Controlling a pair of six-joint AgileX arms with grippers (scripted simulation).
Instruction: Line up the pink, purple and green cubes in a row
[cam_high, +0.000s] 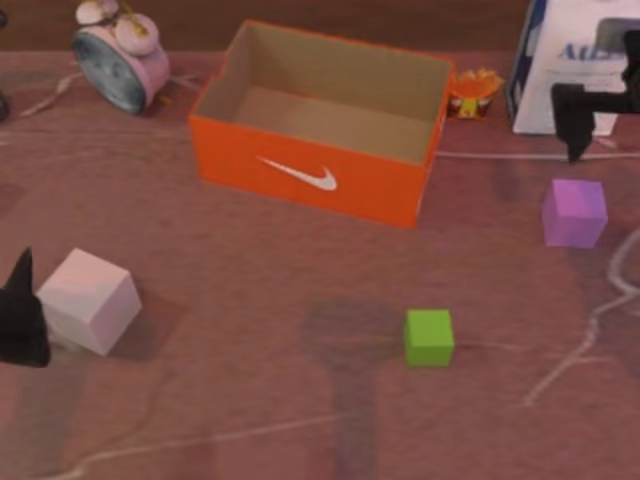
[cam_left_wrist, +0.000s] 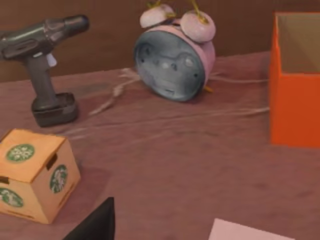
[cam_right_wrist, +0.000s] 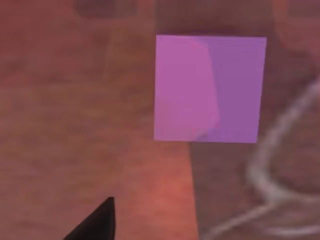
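Hovering above the purple cube (cam_high: 574, 212), the right tool (cam_high: 574, 125) — finger spread unclear — risks nudging it off-centre when descending.

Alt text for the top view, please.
Three cubes sit apart on the table: pink cube left beside the left gripper, green cube centre-front, purple cube right below the right gripper. An open orange box stands behind.

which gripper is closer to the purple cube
Right. The right gripper hovers just behind the purple cube, not touching it. The left gripper is far across the table, beside the pink cube.
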